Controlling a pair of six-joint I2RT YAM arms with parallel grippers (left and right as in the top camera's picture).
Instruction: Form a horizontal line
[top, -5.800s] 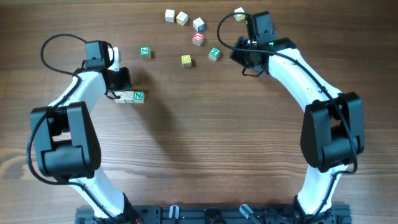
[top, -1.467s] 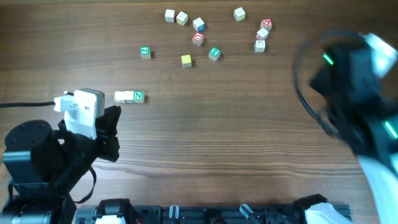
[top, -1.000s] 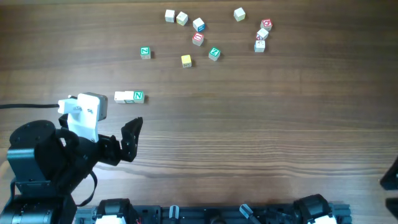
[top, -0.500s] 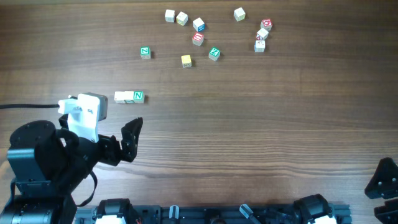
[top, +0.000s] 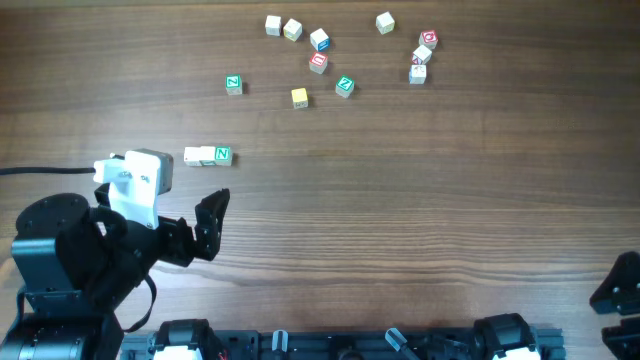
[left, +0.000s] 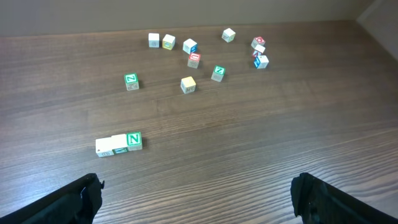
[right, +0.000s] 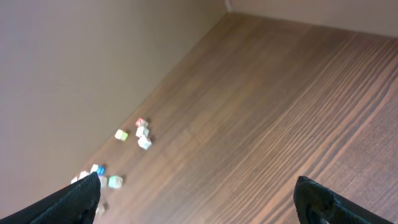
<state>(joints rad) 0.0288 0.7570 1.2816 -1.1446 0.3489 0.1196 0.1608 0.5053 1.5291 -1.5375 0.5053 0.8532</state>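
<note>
The horizontal line (top: 207, 155) lies on the left part of the bench (top: 400, 220): 3 cubes touching, the green-lettered cube at its right end. The left gripper (left: 196, 202) is spread wide and empty, near the bench's front edge and apart from the row. The right gripper (right: 199, 199) is also wide and empty. Overhead, only a dark piece, probably that arm, shows at the lower right edge. Loose cubes (top: 318, 62) lie scattered farther back.

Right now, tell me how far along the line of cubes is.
Done: the horizontal line, three cubes touching in a row. In hand: nothing; both arms' jaws stand open and empty. Left: possibly nothing, though loose cubes lie scattered beyond it.
</note>
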